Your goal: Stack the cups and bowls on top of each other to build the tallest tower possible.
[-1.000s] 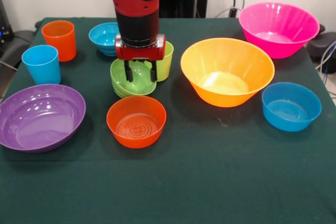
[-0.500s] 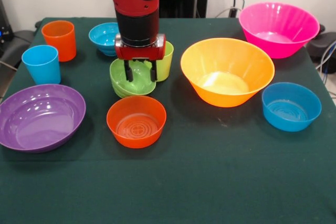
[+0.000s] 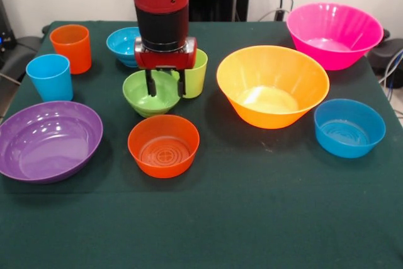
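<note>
My gripper (image 3: 165,86) hangs open over the small green bowl (image 3: 141,96), which sits level on the cloth. One finger reaches inside the bowl; the other is at its right rim, beside the lime green cup (image 3: 198,75). The small blue bowl (image 3: 121,43) stands behind the arm. The orange cup (image 3: 71,47) and the light blue cup (image 3: 50,77) are upright at the left. The medium orange bowl (image 3: 164,146) lies just in front of the green one. Nothing is stacked.
The large purple bowl (image 3: 49,140) is at the front left. The yellow-orange bowl (image 3: 272,85) is right of centre, the pink bowl (image 3: 334,33) at the back right, and the medium blue bowl (image 3: 349,127) at the right. The green tablecloth (image 3: 252,218) covers the table.
The green bowl was tilted between the fingers; now it sits level, a little further left. My gripper has risen slightly and shifted left.
</note>
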You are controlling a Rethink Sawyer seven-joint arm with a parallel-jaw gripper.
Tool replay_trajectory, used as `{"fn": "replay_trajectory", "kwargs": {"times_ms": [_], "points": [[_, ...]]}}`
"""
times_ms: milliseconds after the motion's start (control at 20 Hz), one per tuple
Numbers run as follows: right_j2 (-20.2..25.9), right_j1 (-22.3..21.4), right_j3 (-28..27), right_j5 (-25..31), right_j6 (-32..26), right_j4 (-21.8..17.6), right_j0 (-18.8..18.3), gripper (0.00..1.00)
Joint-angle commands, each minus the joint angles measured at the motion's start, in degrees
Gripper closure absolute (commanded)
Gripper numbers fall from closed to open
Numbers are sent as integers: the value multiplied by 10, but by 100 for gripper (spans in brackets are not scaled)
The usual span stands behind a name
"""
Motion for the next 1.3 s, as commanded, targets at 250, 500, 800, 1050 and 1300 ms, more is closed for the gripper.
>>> {"fn": "replay_trajectory", "kwargs": {"times_ms": [250, 500, 800, 1050, 1300], "points": [[63, -12, 18, -27, 56, 14, 0, 0], [71, 0, 22, -34, 57, 19, -9, 0], [82, 19, 25, -55, 66, 23, -19, 0], [96, 32, 29, -78, 75, 26, -29, 0], [44, 31, 5, -29, 78, 18, 7, 0]]}}
